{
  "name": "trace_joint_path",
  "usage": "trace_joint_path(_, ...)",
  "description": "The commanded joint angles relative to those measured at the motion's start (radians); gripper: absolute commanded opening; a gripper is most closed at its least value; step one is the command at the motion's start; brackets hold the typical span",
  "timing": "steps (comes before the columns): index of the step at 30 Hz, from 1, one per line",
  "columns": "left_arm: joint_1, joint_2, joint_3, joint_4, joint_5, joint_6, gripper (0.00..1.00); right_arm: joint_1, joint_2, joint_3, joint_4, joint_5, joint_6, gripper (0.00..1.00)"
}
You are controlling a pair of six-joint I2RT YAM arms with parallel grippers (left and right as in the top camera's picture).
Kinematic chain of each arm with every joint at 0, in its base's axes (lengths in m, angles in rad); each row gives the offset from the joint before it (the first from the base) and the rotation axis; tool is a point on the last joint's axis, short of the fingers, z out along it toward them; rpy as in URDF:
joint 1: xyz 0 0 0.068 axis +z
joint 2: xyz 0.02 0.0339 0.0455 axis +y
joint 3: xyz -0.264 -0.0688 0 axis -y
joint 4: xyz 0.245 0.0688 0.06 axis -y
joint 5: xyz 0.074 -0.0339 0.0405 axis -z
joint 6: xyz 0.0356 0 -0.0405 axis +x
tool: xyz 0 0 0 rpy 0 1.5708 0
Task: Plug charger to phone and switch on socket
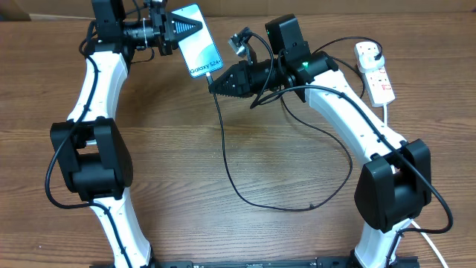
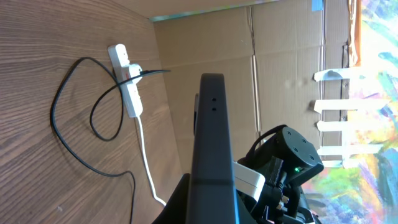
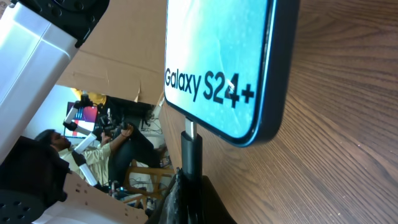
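My left gripper (image 1: 186,28) is shut on the phone (image 1: 198,42), holding it above the table at the back; its light blue screen reads "Galaxy S24+". In the left wrist view the phone's dark edge (image 2: 212,149) stands between the fingers. My right gripper (image 1: 216,82) is shut on the charger's connector end (image 3: 190,158), whose metal tip meets the phone's bottom edge (image 3: 236,68). The thin black charger cable (image 1: 245,195) loops across the table to a white plug in the white socket (image 1: 374,71) at the back right, also in the left wrist view (image 2: 127,84).
The socket's thick white cord (image 1: 390,119) runs down the right side past the right arm's base (image 1: 390,186). The left arm's base (image 1: 169,263) stands at the left. A cardboard wall (image 2: 280,62) closes the back of the table.
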Motion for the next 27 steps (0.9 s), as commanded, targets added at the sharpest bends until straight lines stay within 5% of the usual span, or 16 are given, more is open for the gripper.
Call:
trace_joint_path(1, -0.007, -0.008, 0.014, 0.003, 0.065, 0.019, 0.04, 0.006, -0.007, 0.009, 0.010, -0.001, 0.011, 0.04)
trace_joint_path(27, 0.001, -0.008, 0.014, 0.004, 0.068, 0.009, 0.04, 0.004, -0.007, 0.009, 0.006, -0.013, 0.011, 0.04)
